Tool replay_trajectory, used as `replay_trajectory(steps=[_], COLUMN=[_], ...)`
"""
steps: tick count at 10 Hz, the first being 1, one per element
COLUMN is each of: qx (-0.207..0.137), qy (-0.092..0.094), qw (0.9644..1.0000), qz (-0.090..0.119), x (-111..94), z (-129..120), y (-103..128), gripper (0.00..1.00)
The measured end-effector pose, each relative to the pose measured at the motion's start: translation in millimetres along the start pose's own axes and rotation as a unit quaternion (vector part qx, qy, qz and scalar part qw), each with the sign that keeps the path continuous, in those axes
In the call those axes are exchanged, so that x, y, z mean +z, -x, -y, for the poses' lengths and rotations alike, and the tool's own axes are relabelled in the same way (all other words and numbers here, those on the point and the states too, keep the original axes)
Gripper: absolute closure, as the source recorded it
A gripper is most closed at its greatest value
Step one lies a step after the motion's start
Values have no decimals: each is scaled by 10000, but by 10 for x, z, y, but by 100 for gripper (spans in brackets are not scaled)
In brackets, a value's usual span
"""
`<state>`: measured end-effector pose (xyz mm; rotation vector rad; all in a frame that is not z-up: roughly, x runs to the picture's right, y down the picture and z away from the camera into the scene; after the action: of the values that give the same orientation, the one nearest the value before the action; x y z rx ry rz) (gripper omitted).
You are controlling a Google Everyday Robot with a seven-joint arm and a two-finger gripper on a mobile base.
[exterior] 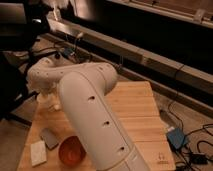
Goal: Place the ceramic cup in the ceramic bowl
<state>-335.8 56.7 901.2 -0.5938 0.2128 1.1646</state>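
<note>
The white ceramic cup (46,101) stands at the far left of the wooden table (135,115), partly covered by the arm's end. My gripper (44,94) hangs right over the cup, at its top; whether it touches the cup is hidden. The reddish-brown ceramic bowl (71,150) sits near the table's front left, its right side hidden behind my big white arm (95,115). The bowl is well in front of the cup and looks empty.
A flat white block (38,152) and a grey block (49,138) lie left of the bowl. A small white piece (57,106) lies beside the cup. A blue box (176,137) and cables lie on the floor to the right. Dark shelving runs behind.
</note>
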Motion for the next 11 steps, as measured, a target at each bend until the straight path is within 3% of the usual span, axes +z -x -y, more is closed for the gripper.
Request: replay_trajectory(steps=[2,4,6,7,8,10,11], qx=[-44,-127,-134,-74,-33,68,94], qy=[17,22,-62,-154,-167,-113,12], qw=[9997,9992,9989,9989,9990,9990,9988], qz=[-220,-389,-435,-427,-418,-435,-484], x=[74,-88,-411,-771,-925,-1313,-1421], z=[-7,47,259,482,563,715,694], y=[-107,-302,-547,-842,-991,-1504,-1736], gripper=[91,100,100,100,100,100,100])
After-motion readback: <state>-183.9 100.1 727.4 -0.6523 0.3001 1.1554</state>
